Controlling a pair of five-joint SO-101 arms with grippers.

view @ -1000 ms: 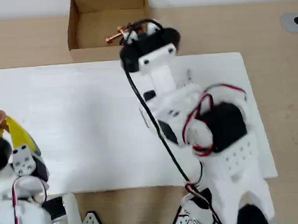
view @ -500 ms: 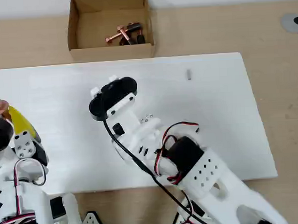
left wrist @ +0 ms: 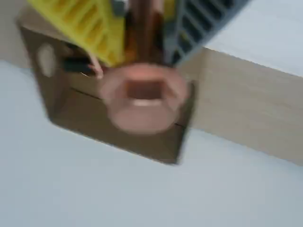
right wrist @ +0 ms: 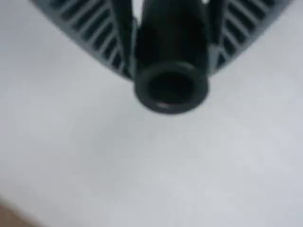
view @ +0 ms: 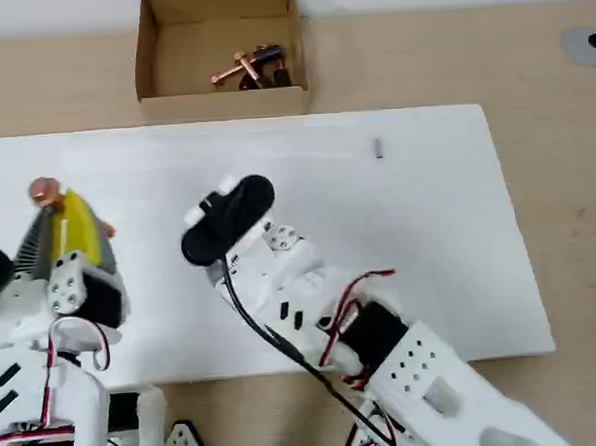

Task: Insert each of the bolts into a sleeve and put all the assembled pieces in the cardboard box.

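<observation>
My left gripper (view: 66, 217), with one yellow and one grey finger, is shut on a copper bolt (view: 44, 190) over the left part of the white mat; the bolt's hex-socket head (left wrist: 143, 97) points toward the cardboard box (left wrist: 118, 137). My right gripper (right wrist: 170, 35) is shut on a black sleeve (right wrist: 171, 87), its open bore facing out, low over the mat. In the high view that arm's wrist (view: 228, 219) hangs over the mat's middle and hides the sleeve. The cardboard box (view: 149, 51) at the back holds assembled copper and black pieces (view: 253, 68).
The white mat (view: 419, 237) covers most of the wooden table. A small dark mark (view: 378, 149) lies on the mat toward the back right. A grey disc (view: 585, 43) sits at the table's far right edge.
The right arm pulled back from the box to the mat's middle, then settled there. The left arm advanced onto the mat with the bolt, toward the box.
</observation>
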